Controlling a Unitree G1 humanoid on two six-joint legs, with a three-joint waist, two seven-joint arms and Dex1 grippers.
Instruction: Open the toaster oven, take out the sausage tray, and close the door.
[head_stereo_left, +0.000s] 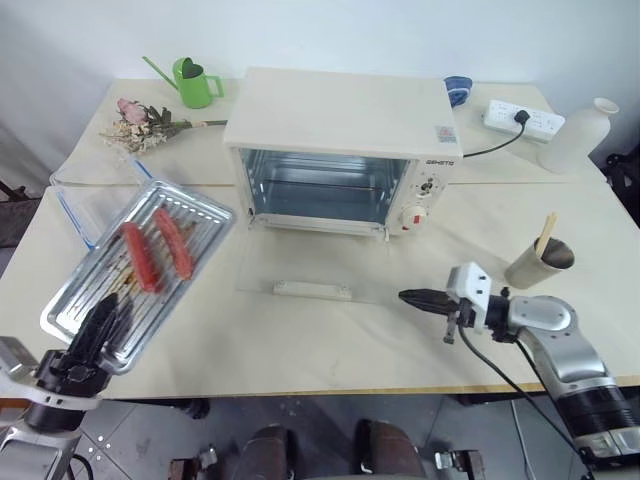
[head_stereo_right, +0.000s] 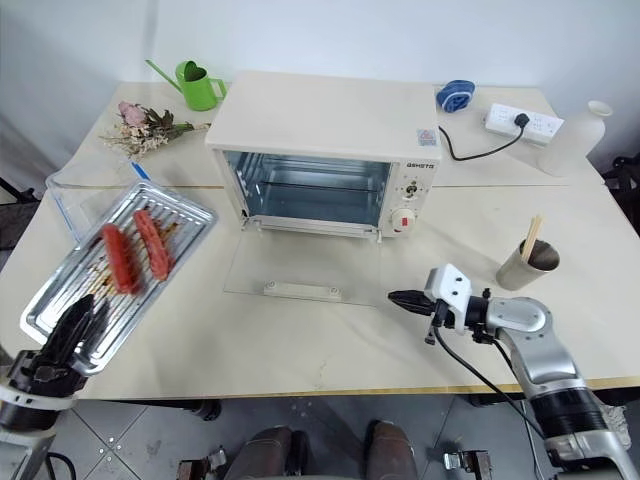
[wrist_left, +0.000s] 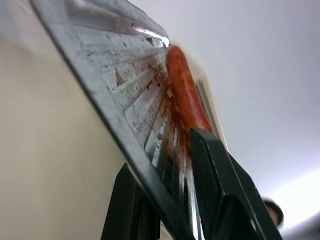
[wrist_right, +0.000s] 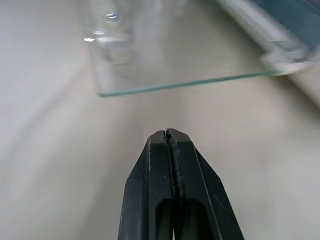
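Sausage tray (head_stereo_left: 140, 265) out of the toaster oven (head_stereo_left: 340, 150), tilted, pinched at its near rim by left tool (head_stereo_left: 98, 330) (sausages liable to slide off); door (head_stereo_left: 312, 275) flat on table (head_stereo_left: 300, 345), right tool (head_stereo_left: 418, 297) shut, empty, beside its corner.

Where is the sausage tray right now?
The sausage tray is out of the toaster oven, at the robot's left, held at its near edge by the left end effector beside a clear box.
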